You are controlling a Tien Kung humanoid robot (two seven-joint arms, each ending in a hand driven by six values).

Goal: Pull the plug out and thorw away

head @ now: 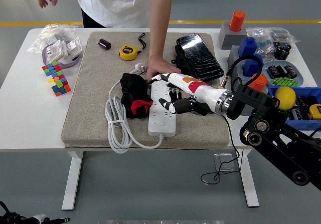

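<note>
From the head view you have one white power strip [163, 109] lying lengthwise at the middle of the frame, on one grey felt mat [95, 91] that covers the centre of the white counter [22, 114]. Its white cable [116, 129] coils at lower left of the strip. The plug itself you cannot make out; the right hand [176, 96] covers part of the strip. Its fingers [169, 105] are loosely spread over the strip's middle and right edge, and whether they grip anything you cannot tell. One person's hand [160, 68] presses on the strip's far end.

Count one black-and-red bundle [134, 94] touching the strip's left side, one yellow tape measure [128, 52] at upper centre, one colour cube [56, 77] at left, two orange cylinders [236, 20] and two blue blocks [248, 47] at upper right, and one yellow ball [285, 97] in the blue bin [281, 123]. Grey floor with one yellow line [40, 23] lies beyond.
</note>
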